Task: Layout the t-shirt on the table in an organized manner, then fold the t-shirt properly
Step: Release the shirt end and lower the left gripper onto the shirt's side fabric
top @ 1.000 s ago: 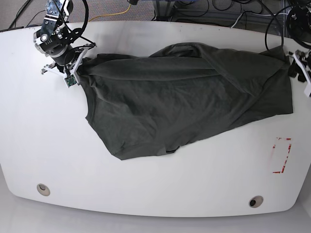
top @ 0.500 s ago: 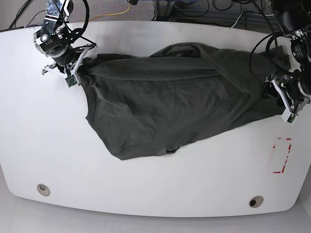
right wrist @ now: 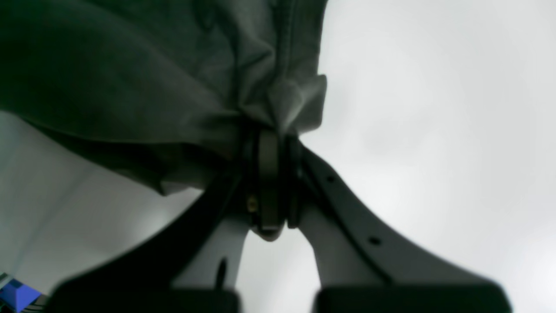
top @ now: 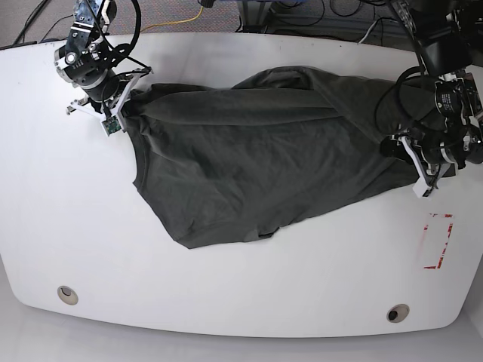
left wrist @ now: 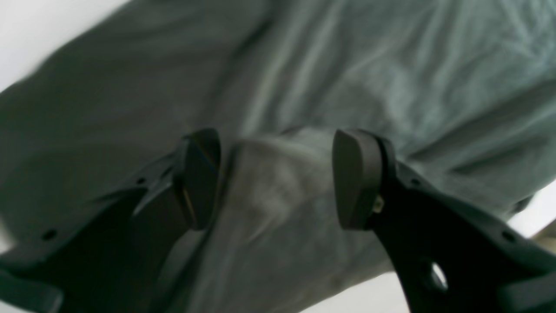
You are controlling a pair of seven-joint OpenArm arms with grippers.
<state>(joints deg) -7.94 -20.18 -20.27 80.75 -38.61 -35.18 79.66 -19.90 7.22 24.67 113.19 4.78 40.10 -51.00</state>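
Across the tabletop's [top: 226, 302] far half I see the t-shirt [top: 272, 151] lying lengthwise, wrinkled; its right end hides under my left gripper [top: 413, 154], jaws spread. Right gripper [top: 118, 113] pinches its far-left corner.

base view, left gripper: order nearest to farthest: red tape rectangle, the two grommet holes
From the left gripper, on the view's right edge over the t-shirt:
1. Red tape rectangle, just below it.
2. Right grommet hole, near front edge.
3. Left grommet hole, far front-left corner.
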